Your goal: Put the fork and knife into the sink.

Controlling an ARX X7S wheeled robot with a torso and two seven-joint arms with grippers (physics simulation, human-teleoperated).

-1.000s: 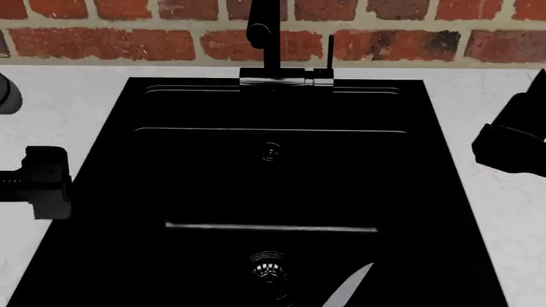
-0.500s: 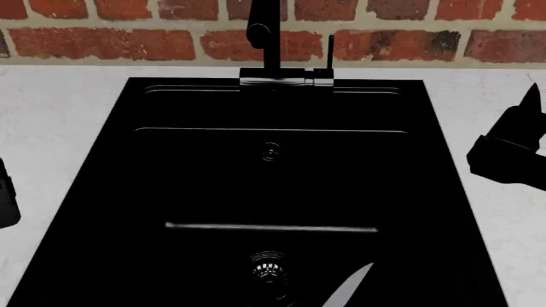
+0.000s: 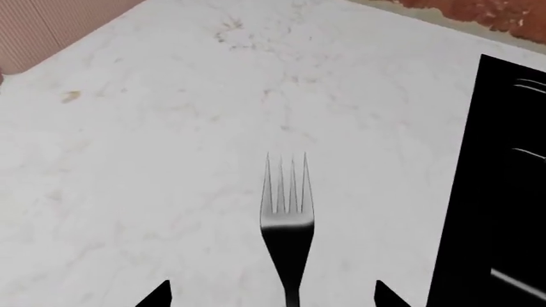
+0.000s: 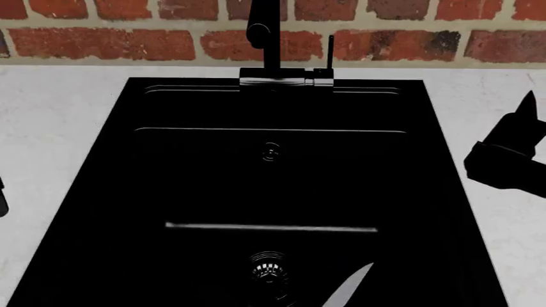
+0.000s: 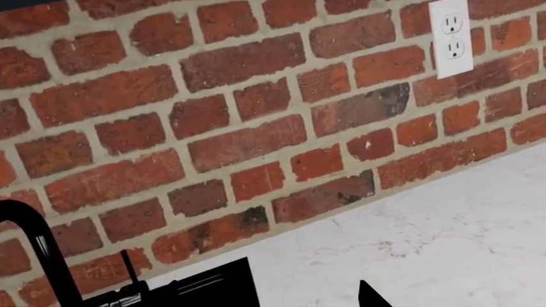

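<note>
In the left wrist view the fork (image 3: 288, 217), silver tines and a slim dark handle, lies on the white counter beside the sink's rim (image 3: 477, 192). My left gripper (image 3: 273, 299) is open, its two black fingertips (image 3: 160, 295) wide apart on either side of the fork's handle and not touching it. The knife (image 4: 348, 288) lies inside the black sink (image 4: 273, 185), its pale blade next to the drain strainer (image 4: 267, 268). My right gripper (image 4: 522, 121) hovers over the counter right of the sink and is open; both fingertips show in its wrist view.
A black faucet (image 4: 268, 38) stands at the back of the sink against a red brick wall (image 4: 128, 38). A white outlet (image 5: 451, 37) is on that wall. White marble counter (image 4: 60, 115) flanks the sink on both sides.
My left arm has slid left, almost out of the head view. The right gripper has turned so one finger points upward and has shifted slightly toward the sink. The knife has not moved.
</note>
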